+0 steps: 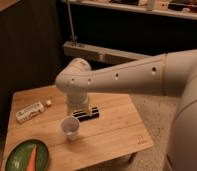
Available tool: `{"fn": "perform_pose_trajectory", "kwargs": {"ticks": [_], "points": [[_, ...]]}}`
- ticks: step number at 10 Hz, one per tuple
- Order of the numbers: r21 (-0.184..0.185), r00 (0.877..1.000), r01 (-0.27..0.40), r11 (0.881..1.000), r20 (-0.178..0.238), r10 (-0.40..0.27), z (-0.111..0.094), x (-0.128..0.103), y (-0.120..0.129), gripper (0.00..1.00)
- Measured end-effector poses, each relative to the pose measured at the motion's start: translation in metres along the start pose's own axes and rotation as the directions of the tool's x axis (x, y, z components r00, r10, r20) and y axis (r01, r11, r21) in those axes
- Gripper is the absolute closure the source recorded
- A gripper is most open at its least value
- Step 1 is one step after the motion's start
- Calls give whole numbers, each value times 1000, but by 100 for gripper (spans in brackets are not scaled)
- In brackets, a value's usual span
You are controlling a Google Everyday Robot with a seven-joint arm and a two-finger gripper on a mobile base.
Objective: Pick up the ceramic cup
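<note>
The ceramic cup [69, 127] is small, white and round-rimmed, and it stands upright on the wooden table [117, 132] near its middle. My gripper [86, 113] hangs just behind and to the right of the cup, well above the table top, pointing down. Its pale yellowish fingers [94, 113] stand open with nothing between them. They do not touch the cup. The thick white arm reaches in from the right and ends in a rounded wrist [74, 80] above the gripper.
A white-labelled bottle with a white cap lies at the table's left. A green plate [25, 156] holding a carrot sits at the front left corner. A dark wall and a metal rail [99, 52] stand behind the table.
</note>
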State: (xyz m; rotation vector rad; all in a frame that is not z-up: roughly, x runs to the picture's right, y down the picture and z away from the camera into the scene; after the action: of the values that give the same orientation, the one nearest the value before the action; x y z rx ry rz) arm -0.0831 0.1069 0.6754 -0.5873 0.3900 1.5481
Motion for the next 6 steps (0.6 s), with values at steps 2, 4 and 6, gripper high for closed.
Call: {"fn": "perform_pose_trajectory", "kwargs": {"ticks": [2,4,6], "points": [[-47,999,14,999,-29,-15,7,2,-2,35],[-61,998,36,997,-53,-39,13,3,-1,35],[-65,996,41,997,-70,-46,17,4,-3,35]]}}
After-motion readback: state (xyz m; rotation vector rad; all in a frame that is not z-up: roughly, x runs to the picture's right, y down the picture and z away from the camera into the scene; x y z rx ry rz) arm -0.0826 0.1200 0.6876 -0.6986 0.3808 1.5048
